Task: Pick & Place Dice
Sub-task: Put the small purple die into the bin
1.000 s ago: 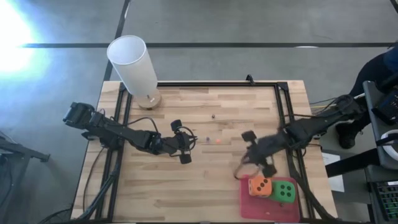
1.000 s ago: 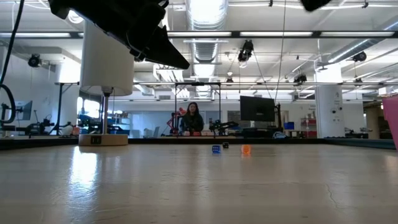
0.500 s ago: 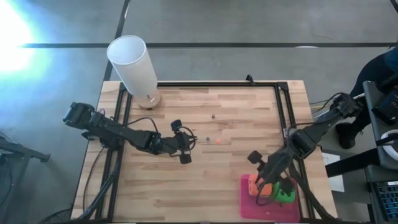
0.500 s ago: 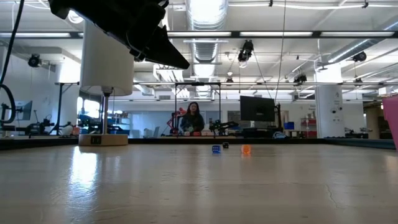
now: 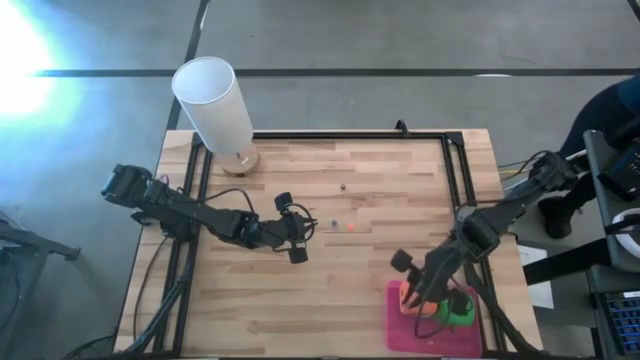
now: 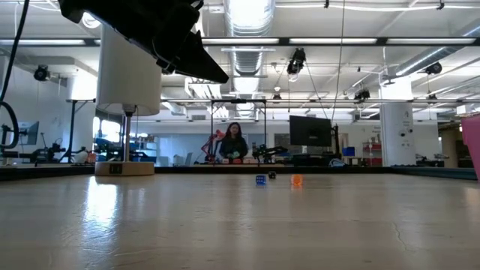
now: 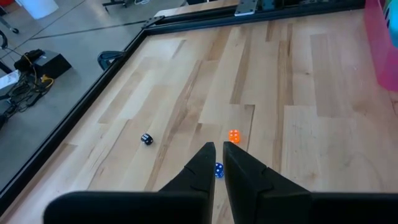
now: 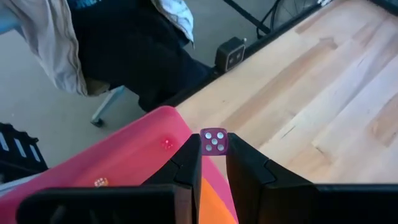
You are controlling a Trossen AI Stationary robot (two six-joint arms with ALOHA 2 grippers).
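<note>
Right wrist view shows the right gripper (image 8: 214, 163) with jaws clamped on a small pink die (image 8: 214, 141), above the pink bin's (image 8: 134, 163) edge. Left gripper (image 7: 218, 163), jaws narrow and empty, waits mid-desk, well apart from the bin. Release low, over bare bin floor beside the orange cube (image 5: 409, 296). A second ago the right arm hung short of the bin.

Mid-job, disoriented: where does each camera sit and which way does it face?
High: above the table, straight down; both arms, left gripper, right gripper over the pink bin.
Low: tabletop height, level into the room; an arm overhead.
Left wrist: past its own fingers at the orange die.
Right wrist: past its fingers pinching a magenta die, toward the bin's edge.
Shared: low and left wrist both show the orange die.
</note>
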